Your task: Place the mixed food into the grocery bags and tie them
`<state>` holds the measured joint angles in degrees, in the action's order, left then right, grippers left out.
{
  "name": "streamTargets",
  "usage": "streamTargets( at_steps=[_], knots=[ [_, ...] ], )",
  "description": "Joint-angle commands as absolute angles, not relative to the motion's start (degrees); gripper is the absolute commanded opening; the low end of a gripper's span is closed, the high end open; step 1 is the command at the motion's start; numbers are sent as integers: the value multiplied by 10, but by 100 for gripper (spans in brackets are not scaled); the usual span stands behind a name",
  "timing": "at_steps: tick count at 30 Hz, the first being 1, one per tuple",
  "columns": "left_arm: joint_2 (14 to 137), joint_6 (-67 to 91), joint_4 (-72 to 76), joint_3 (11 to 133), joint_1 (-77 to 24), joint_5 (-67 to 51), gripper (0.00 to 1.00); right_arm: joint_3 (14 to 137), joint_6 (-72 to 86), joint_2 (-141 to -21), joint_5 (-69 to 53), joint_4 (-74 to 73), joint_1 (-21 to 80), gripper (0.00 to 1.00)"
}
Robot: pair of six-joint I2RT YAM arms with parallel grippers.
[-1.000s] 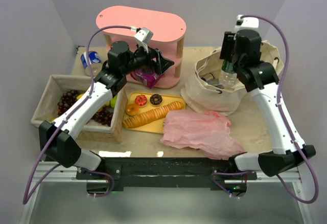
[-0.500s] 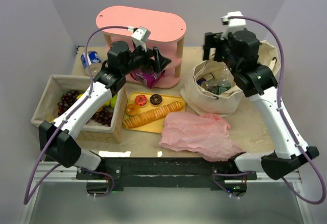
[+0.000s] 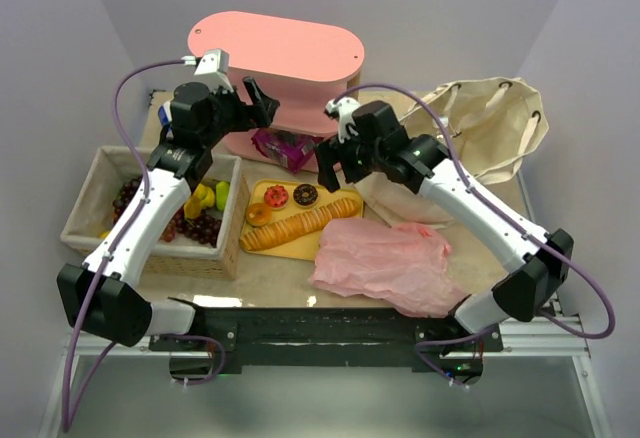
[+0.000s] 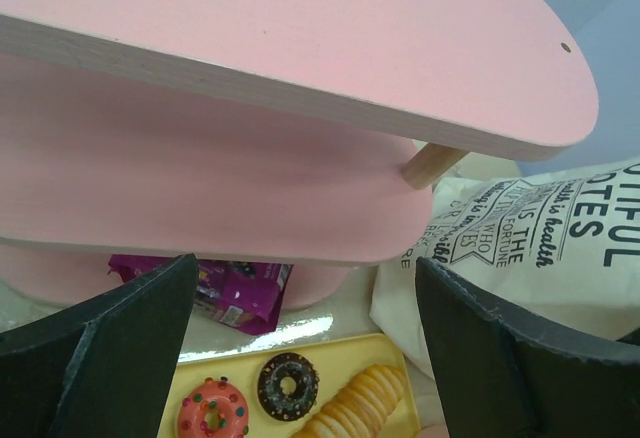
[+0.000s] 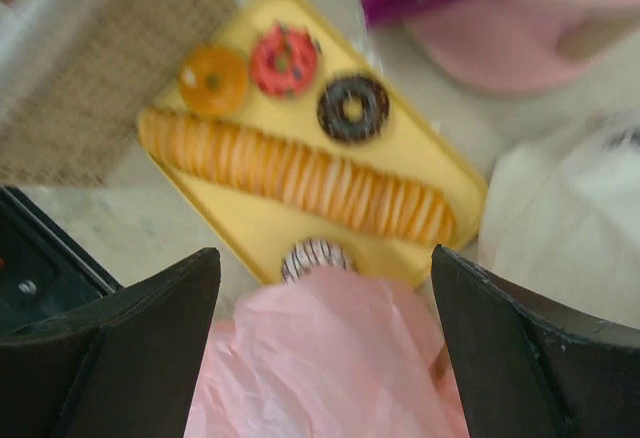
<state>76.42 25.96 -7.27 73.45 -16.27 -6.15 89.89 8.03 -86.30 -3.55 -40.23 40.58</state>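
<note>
Mixed food [image 3: 300,220] is mostly unbagged: left fingers [image 4: 110,348] gape empty by the pink shelf [image 3: 280,43], right fingers [image 5: 130,328] spread wide and empty over the yellow tray [image 5: 252,233] — pink bag [image 3: 385,263] flat on the worktop, canvas bag [image 3: 480,128] slumped, untied.

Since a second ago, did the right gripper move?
Yes. The right gripper swung left, from over the bag to beside the pink shelf, near the tray.
</note>
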Motion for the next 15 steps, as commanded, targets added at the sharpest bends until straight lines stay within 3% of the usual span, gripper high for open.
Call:
streamTargets(
  at_steps=[1,15],
  knots=[
    [751,258,-67,735,-165,-70,94,851,115,-878,10,-460,404,89],
    [743,239,-61,709,-164,-73,94,810,154,-1045,166,-417,304,91]
  ],
)
